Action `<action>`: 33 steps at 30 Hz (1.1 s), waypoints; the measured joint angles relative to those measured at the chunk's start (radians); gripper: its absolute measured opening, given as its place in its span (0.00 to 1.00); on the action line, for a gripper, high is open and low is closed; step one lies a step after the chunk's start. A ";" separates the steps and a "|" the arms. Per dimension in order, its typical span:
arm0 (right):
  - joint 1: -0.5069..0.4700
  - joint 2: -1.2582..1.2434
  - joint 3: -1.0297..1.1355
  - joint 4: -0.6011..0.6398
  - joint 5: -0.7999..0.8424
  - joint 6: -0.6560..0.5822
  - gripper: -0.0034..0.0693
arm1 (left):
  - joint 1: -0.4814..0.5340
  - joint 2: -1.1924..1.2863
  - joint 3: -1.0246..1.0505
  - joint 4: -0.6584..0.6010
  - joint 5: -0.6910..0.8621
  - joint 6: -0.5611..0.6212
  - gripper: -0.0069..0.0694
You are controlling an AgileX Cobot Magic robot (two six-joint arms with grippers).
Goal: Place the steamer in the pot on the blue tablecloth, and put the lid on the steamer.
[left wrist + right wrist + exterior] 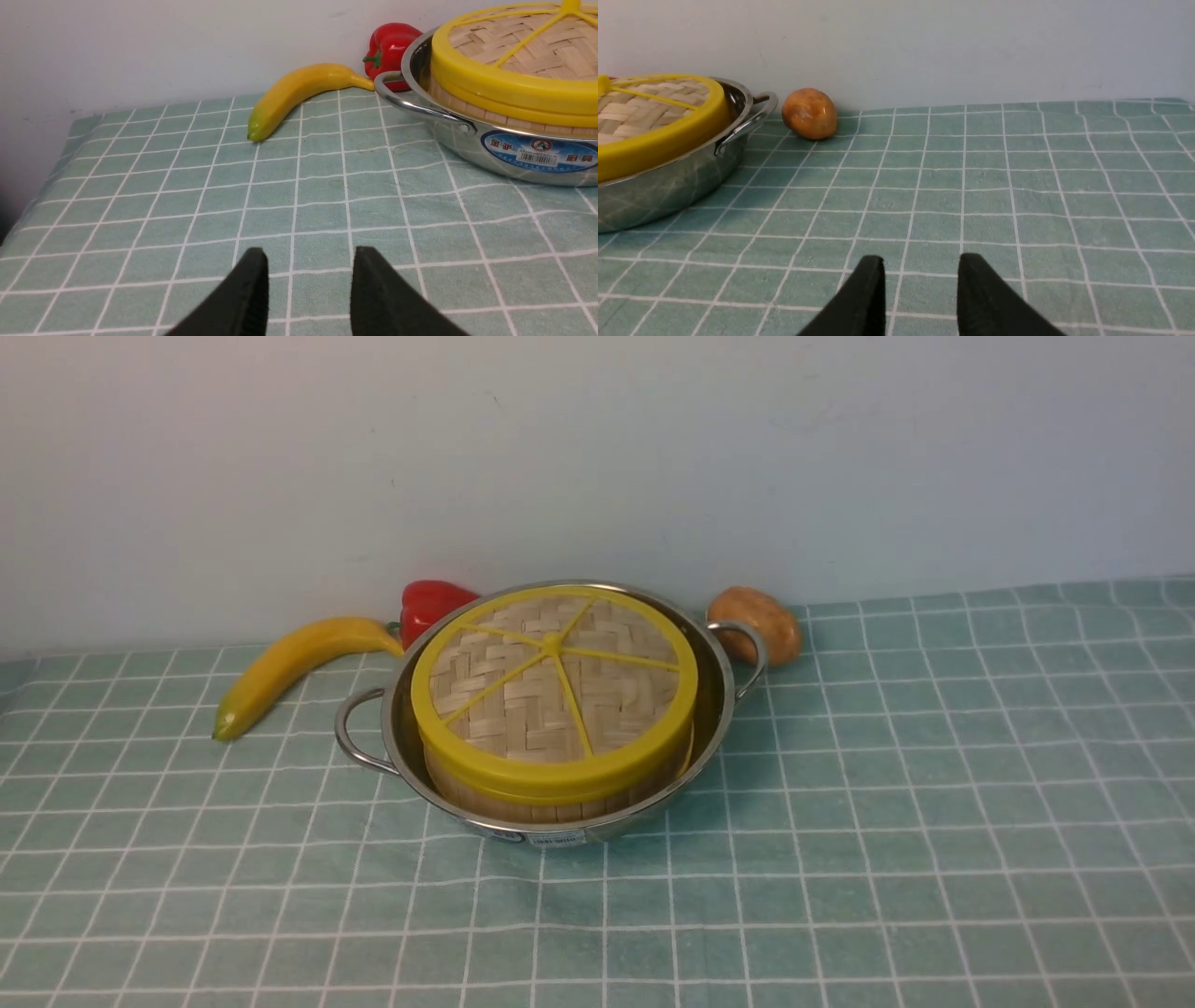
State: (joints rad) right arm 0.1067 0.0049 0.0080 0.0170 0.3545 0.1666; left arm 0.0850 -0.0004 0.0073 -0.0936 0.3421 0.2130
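wall [597, 448]: plain pale grey-white, matte, a few faint scuffs, straight ahead beyond both hands | worktop: meets the wall along the far edge, surface covered edge to edge in view | light: soft, even, with no hard shadows | far corner on the left hand's side: dark gap [5, 219] past the worktop's edge
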 joint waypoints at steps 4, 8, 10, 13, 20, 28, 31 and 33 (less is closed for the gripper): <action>0.000 0.000 0.000 0.003 0.000 -0.001 0.38 | 0.000 0.000 0.000 0.000 0.000 0.000 0.41; 0.000 0.000 0.000 0.003 0.000 -0.053 0.38 | 0.000 0.000 0.000 0.000 0.000 0.000 0.41; 0.000 0.000 0.000 0.003 0.000 -0.063 0.38 | 0.000 0.000 0.000 0.000 0.000 0.000 0.41; 0.000 0.000 0.000 0.003 -0.002 -0.064 0.38 | 0.000 0.000 0.000 0.000 0.000 0.000 0.41; 0.000 0.000 0.000 0.003 -0.004 -0.044 0.38 | 0.000 0.000 0.000 0.000 0.000 0.000 0.41; 0.000 0.000 0.000 0.003 -0.004 -0.023 0.38 | 0.000 0.000 0.000 0.000 0.000 0.000 0.41; 0.000 0.000 0.000 0.003 -0.004 -0.019 0.38 | 0.000 0.000 0.000 0.000 0.000 0.000 0.41; 0.000 0.000 0.000 0.003 -0.004 -0.019 0.38 | 0.000 0.000 0.000 0.000 0.000 0.000 0.41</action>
State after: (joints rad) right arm 0.1067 0.0049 0.0083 0.0204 0.3503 0.1480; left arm 0.0850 -0.0004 0.0073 -0.0936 0.3421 0.2130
